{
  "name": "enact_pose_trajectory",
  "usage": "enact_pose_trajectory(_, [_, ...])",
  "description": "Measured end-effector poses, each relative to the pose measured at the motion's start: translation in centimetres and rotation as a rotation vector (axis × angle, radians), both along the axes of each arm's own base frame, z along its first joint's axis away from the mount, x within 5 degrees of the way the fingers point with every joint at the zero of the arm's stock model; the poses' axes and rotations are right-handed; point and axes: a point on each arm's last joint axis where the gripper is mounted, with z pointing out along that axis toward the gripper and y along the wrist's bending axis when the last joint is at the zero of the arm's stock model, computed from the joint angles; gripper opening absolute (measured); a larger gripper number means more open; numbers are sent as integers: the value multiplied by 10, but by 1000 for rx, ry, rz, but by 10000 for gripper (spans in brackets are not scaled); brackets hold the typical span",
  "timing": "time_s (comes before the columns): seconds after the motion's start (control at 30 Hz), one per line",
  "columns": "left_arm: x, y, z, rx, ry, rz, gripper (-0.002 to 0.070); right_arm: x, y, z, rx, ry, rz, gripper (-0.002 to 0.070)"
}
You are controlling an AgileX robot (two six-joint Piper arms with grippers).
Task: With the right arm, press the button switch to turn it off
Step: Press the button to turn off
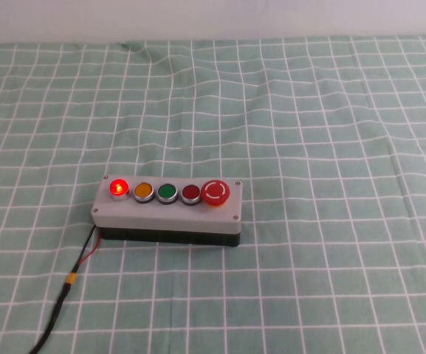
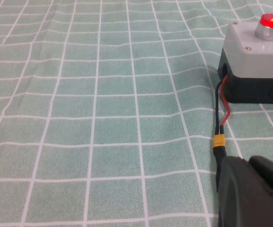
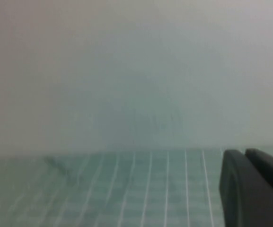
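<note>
On the green checked cloth (image 1: 308, 133), a little to the robot's left of the table's middle, sits the button switch (image 1: 167, 212), a light grey oblong box on a black base lying lengthwise across the high view. Along its top run a lit red button (image 1: 118, 187) at the left end, then a yellow button (image 1: 143, 192), a green button (image 1: 167, 193), a dark red button (image 1: 191, 193) and a large red mushroom button (image 1: 215, 192) at the right end. A black and red cable (image 1: 80, 267) leaves the box's left end and trails toward the near left corner, carrying a small yellow connector (image 1: 70, 279). Only a dark bit of the left gripper reaches into the high view, at its near left corner. The left gripper (image 2: 252, 191) shows only as a dark finger part in the lower corner of its wrist view, low over the cloth, just beside the cable and near the switch's left end, where the glowing button is seen; its fingers are together. The right gripper (image 3: 254, 187) likewise shows as a dark finger part at the edge of its own view, facing the cloth's far part and a pale background, well apart from the switch, and its fingers are together too. Neither holds anything visible.
</note>
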Motion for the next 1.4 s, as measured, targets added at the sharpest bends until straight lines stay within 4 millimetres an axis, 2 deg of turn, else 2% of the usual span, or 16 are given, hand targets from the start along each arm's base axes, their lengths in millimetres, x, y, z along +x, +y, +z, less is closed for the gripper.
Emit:
enact_pose_trajectory(0.17, [0, 0, 0, 0, 0, 0, -3, 46, 13, -18, -199, 309, 126, -16])
enact_pose_trajectory(0.37, [0, 0, 0, 0, 0, 0, -3, 105, 40, -34, -229, 480, 370, -16])
enact_pose_trajectory(0.47, [0, 0, 0, 0, 0, 0, -3, 130, 65, -45, -235, 496, 482, -16])
enact_pose_trajectory(0.63, [0, 0, 0, 0, 0, 0, -3, 161, 130, -75, -308, 546, 659, -16])
enact_pose_trajectory(0.7, [0, 0, 0, 0, 0, 0, -3, 170, 161, -86, -354, 563, 736, -16])
enact_pose_trajectory(0.87, [0, 0, 0, 0, 0, 0, -3, 187, 232, -98, -440, 539, 870, -16])
enact_pose_trajectory(1.0, [0, 0, 0, 0, 0, 0, -3, 201, 276, -102, -460, 500, 929, -16])
enact_pose_trajectory(1.2, [0, 0, 0, 0, 0, 0, -3, 218, 330, -114, -471, 447, 984, -16])
enact_pose_trajectory(1.4, [0, 0, 0, 0, 0, 0, -3, 220, 371, -140, -531, 425, 1035, -16])
